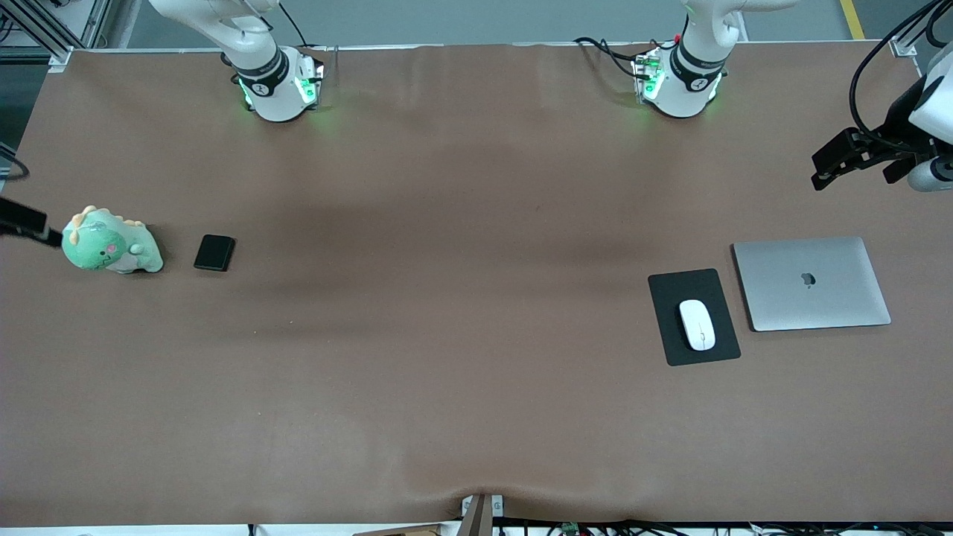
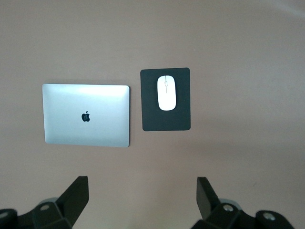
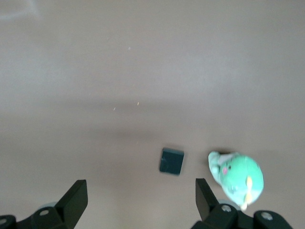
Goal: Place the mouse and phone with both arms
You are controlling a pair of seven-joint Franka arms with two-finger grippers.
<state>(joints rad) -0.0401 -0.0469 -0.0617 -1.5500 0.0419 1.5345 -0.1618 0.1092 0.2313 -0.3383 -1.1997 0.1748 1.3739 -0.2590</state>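
Note:
The white mouse (image 1: 697, 324) lies on a black mouse pad (image 1: 686, 286) toward the left arm's end of the table; it also shows in the left wrist view (image 2: 166, 93). The small black phone (image 1: 214, 252) lies flat on the table toward the right arm's end, and shows in the right wrist view (image 3: 171, 161). My left gripper (image 2: 143, 195) is open and empty, high over the table's edge at the left arm's end (image 1: 834, 165). My right gripper (image 3: 141, 198) is open and empty, high over the edge at the right arm's end (image 1: 26, 222).
A closed silver laptop (image 1: 811, 283) lies beside the mouse pad, toward the left arm's end. A green plush dinosaur (image 1: 110, 242) stands beside the phone, toward the right arm's end. A brown cloth covers the table (image 1: 461, 298).

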